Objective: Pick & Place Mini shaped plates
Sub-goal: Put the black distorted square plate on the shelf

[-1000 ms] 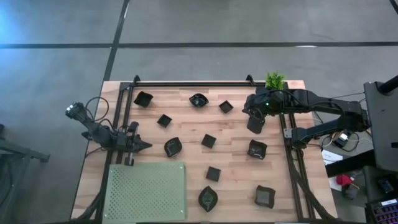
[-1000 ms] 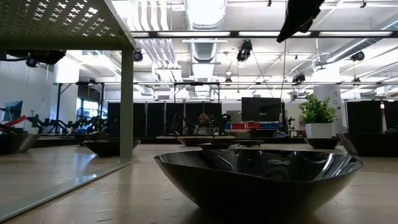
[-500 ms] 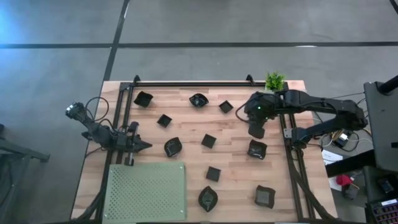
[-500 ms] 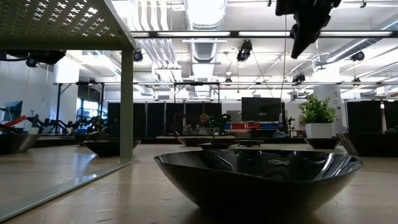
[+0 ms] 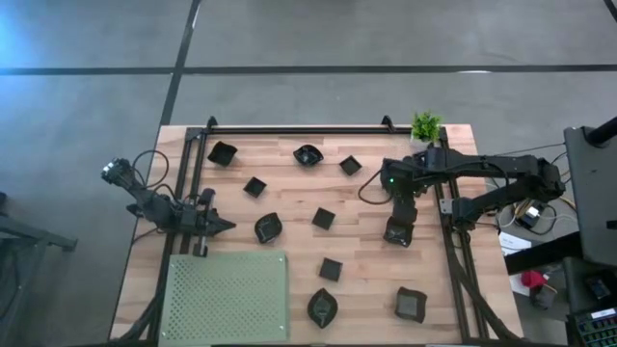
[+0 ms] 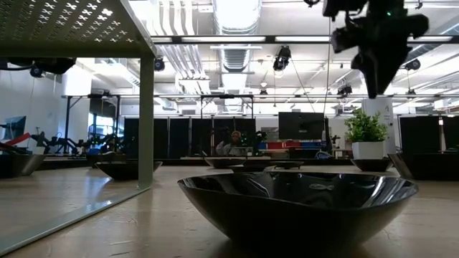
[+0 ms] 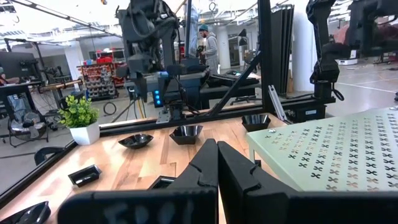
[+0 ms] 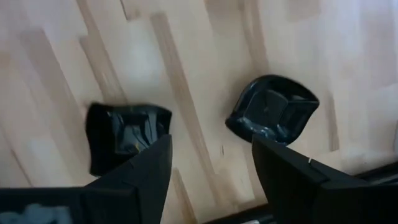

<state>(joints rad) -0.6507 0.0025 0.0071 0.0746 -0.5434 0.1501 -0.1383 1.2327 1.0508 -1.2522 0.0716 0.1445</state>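
the right gripper [image 5: 398, 229] hangs half open and empty over the black plate [image 5: 399, 232] at three o'clock.

Grey concrete floor [image 5: 318, 92] around the wooden worktop [image 5: 289, 207], dark seams crossing it. Behind: open workshop, white ceiling with ducts [image 6: 233, 18] and strip lights, dark partitions [image 6: 193, 140], a wall screen [image 6: 301, 125], black frames, a person [image 7: 211, 46] standing far back.
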